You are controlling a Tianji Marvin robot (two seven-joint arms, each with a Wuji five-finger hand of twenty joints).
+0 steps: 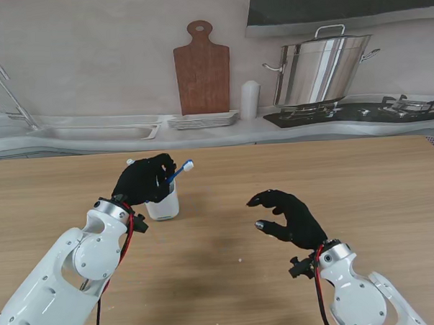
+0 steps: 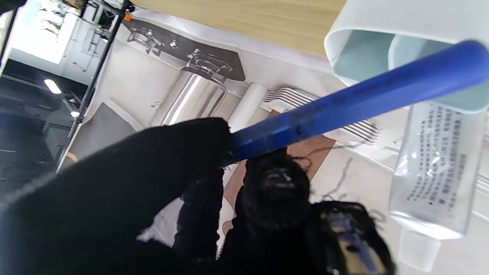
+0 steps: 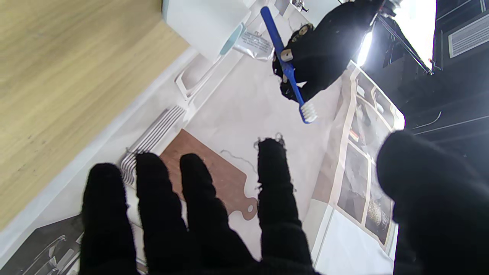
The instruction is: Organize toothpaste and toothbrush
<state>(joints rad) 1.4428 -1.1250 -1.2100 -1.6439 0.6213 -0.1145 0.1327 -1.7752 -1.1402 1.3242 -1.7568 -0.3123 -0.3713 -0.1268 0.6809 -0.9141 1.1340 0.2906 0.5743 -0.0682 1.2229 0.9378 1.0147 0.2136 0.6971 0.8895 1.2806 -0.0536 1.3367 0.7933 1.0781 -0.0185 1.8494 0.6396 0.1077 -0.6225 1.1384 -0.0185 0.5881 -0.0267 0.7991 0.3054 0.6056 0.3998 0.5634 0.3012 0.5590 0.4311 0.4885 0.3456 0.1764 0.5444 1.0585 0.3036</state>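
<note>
Your left hand [image 1: 143, 179] grips the slim blue plastic toothbrush [image 1: 180, 171] over the smooth white cup [image 1: 163, 205], which apparently holds a clear tube [image 2: 435, 168]; your right hand [image 1: 288, 217] hovers with fingers spread, holding nothing.

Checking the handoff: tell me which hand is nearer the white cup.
Left. The left hand is right above the white cup, holding the toothbrush; the right hand hovers open, well off to the right.

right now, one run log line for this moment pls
left hand: shut on toothbrush, over cup | toothpaste: in cup | right hand: open, holds nothing
</note>
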